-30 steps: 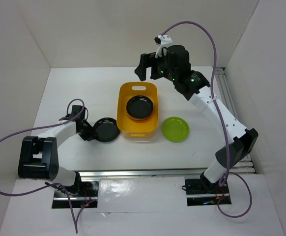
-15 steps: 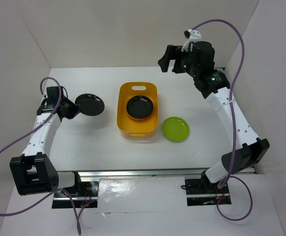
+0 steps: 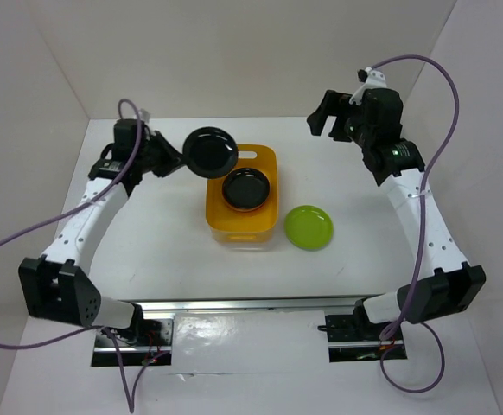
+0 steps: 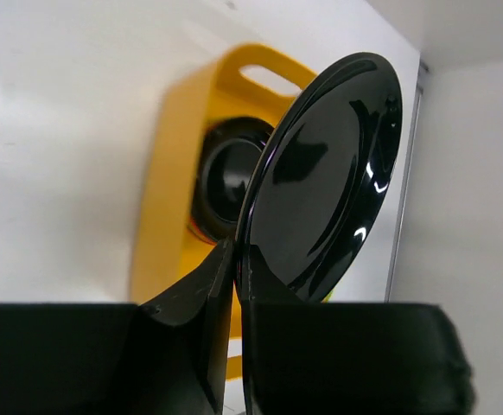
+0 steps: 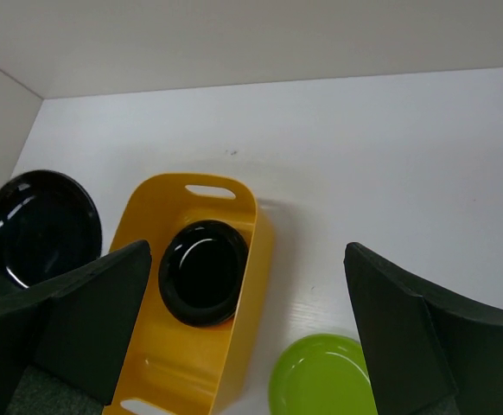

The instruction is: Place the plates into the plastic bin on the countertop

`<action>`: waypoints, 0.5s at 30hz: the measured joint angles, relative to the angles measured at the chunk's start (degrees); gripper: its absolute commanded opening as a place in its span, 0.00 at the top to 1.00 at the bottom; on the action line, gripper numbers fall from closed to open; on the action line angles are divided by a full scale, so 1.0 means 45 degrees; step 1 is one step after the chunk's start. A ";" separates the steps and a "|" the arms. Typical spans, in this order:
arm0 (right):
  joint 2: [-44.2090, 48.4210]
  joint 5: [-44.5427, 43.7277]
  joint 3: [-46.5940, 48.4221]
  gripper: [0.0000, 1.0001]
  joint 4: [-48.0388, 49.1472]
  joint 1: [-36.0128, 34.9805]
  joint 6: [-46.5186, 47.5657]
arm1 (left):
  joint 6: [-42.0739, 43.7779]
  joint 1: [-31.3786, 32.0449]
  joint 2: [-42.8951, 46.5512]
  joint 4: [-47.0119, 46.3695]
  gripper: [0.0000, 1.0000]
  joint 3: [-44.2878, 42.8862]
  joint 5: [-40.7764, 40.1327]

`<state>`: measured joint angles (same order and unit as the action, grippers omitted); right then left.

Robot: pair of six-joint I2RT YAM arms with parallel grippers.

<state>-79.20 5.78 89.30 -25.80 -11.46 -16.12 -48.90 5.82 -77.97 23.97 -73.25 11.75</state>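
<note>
The yellow-orange plastic bin (image 3: 210,207) stands mid-countertop with a glossy black plate (image 3: 247,188) lying in its far half; an orange edge shows under that plate. My left gripper (image 3: 172,156) is shut on the rim of a second black plate (image 3: 210,151) and holds it tilted in the air over the bin's far-left corner. The left wrist view shows the fingers (image 4: 201,290) pinching this plate (image 4: 329,173) above the bin (image 4: 169,199). A lime green plate (image 3: 308,227) lies on the countertop right of the bin. My right gripper (image 3: 327,121) is open and empty, high at the back right. No other plates are in view.
White walls enclose the countertop (image 3: 148,242) on three sides. A metal rail (image 3: 251,304) runs along the near edge and another along the right side (image 3: 398,164). Purple cables loop from both arms. The right wrist view shows the bin (image 5: 139,346) and green plate (image 5: 321,380) below.
My left arm has lifted the black plate off the table left of the bin and swung it up and across to the bin's far-left corner. My right arm has drawn back to the right.
</note>
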 measured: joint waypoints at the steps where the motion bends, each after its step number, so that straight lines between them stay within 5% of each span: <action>1: 0.0087 -0.0053 -0.0223 0.00 0.0083 0.0102 -0.0019 | 0.0063 0.0413 -0.0389 -0.0121 1.00 -0.0204 0.0005; 8: 0.2045 -0.1554 -0.4818 0.00 0.0811 0.1268 -0.0772 | 0.0573 0.2147 -0.3682 -0.0340 1.00 -0.1457 0.0005; 15: 0.3249 -0.3512 -0.6868 0.00 0.0889 0.1695 -0.1078 | 0.1107 0.2807 -0.5625 0.0151 1.00 -0.2414 -0.0442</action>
<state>-64.58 -10.02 58.39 -21.80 -3.84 -20.97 -43.92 18.46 -103.28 24.64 -84.12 9.76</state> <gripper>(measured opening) 0.999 0.193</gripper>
